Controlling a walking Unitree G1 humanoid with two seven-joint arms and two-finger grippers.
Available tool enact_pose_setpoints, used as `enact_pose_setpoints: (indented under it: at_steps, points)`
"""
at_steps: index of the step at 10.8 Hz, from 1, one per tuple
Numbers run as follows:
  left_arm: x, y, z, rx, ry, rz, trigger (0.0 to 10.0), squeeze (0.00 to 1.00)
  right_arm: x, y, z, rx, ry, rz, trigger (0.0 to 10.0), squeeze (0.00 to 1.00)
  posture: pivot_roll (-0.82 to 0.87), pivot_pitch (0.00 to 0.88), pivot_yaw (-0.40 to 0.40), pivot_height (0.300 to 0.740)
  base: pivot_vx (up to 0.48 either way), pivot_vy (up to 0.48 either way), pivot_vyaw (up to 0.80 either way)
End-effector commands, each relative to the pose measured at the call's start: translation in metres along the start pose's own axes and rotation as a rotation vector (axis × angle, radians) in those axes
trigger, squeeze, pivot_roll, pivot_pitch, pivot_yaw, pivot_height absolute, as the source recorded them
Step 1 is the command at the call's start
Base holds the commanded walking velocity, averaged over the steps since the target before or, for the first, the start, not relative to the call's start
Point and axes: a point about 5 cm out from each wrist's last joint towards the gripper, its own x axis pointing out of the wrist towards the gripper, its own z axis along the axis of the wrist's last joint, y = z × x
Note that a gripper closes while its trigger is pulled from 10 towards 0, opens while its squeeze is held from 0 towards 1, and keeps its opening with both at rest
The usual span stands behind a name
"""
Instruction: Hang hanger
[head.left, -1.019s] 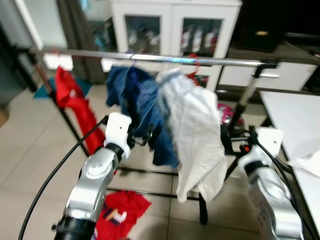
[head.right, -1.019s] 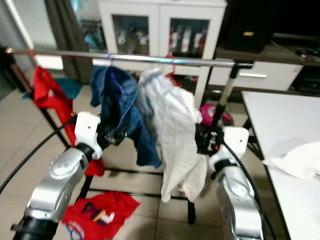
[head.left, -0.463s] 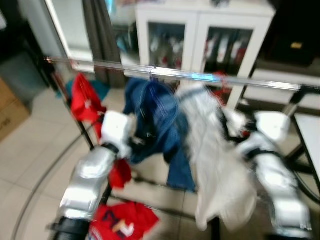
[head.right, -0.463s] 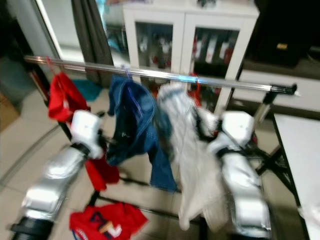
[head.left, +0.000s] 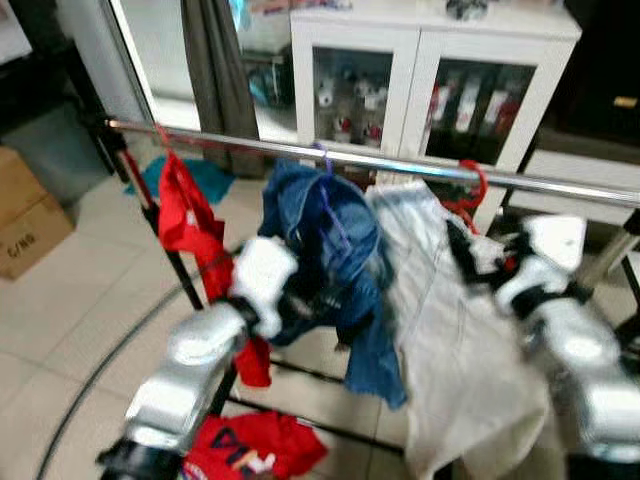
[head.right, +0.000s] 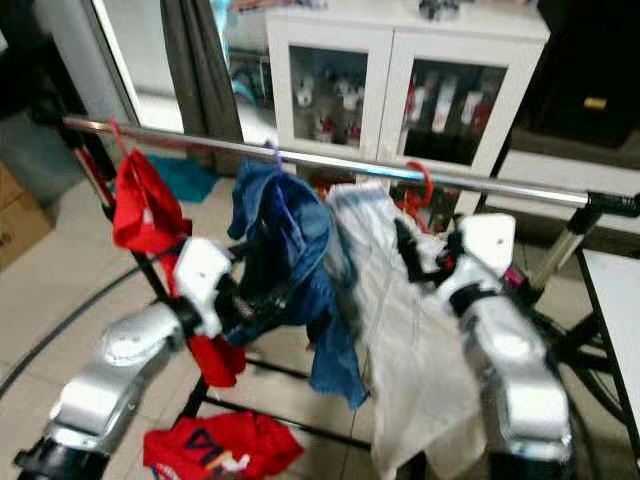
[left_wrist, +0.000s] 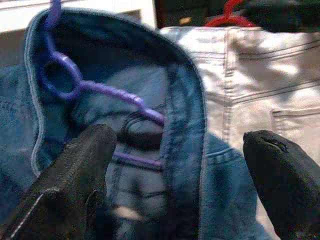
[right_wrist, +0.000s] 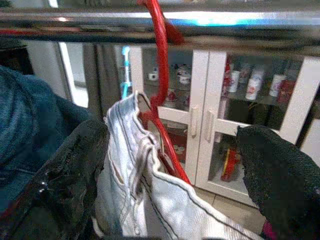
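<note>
Since a second ago the head camera has swung and drawn closer, so the metal rail (head.left: 400, 165) now slopes across the picture, and the right arm has risen toward the clothes on it. In the left eye view the left pincer (head.left: 318, 300) sits against the blue denim garment (head.left: 335, 240), which hangs from a purple hanger (head.left: 325, 160) hooked on the rail; a red shirt (head.left: 185, 215) hangs further left and another red garment (head.left: 250, 445) lies on the tiled floor (head.left: 70, 330). In the right eye view the right pincer (head.right: 415, 250) reaches at the top of the pale jeans (head.right: 400, 320), just below the red hanger (head.right: 425, 185) hooked over the rail. The left wrist view shows its black fingers (left_wrist: 75, 175) spread wide, holding nothing, with the denim collar and purple hanger between them. The right wrist view shows its fingers (right_wrist: 280, 170) likewise wide apart and empty, either side of the jeans' waistband and the red hanger's hook, with a white cabinet (right_wrist: 210, 115) behind.
</note>
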Motion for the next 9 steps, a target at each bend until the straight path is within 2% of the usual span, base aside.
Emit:
enact_pose_setpoints:
  at_steps: [1, 3, 5, 7, 8, 9]
  points:
    - [0.004, 0.007, 0.007, 0.026, -0.035, 0.027, 10.0, 0.67, 0.003, -0.005, 0.006, 0.001, -0.009, 0.017, 10.0, 1.00, -0.02, 0.000, 0.007, 0.740, 0.000, 0.000, 0.00]
    - [0.015, 0.026, 0.005, -0.006, -0.057, 0.209, 10.0, 0.65, 0.009, -0.011, 0.009, -0.017, 0.017, 0.055, 10.0, 1.00, -0.03, 0.000, 0.006, 0.740, 0.000, 0.000, 0.00]
    - [0.022, 0.038, 0.001, -0.031, -0.042, 0.212, 10.0, 0.63, 0.016, -0.016, 0.012, -0.015, 0.037, 0.092, 10.0, 1.00, -0.03, 0.000, -0.009, 0.740, 0.000, 0.000, 0.00]
    - [0.029, 0.053, 0.005, -0.047, -0.057, 0.322, 10.0, 0.64, 0.018, -0.020, 0.011, -0.028, 0.061, 0.091, 10.0, 1.00, -0.03, 0.000, -0.016, 0.740, 0.000, 0.000, 0.00]
    - [0.034, 0.052, 0.007, -0.034, -0.054, 0.278, 10.0, 0.64, 0.017, -0.021, 0.011, -0.029, 0.069, 0.091, 10.0, 1.00, -0.05, 0.000, -0.014, 0.740, 0.000, 0.000, 0.00]
    - [0.041, 0.046, 0.010, -0.084, -0.073, 0.176, 10.0, 0.64, 0.014, -0.021, 0.009, -0.027, 0.082, 0.091, 10.0, 1.00, -0.06, 0.000, -0.007, 0.740, 0.000, 0.000, 0.00]
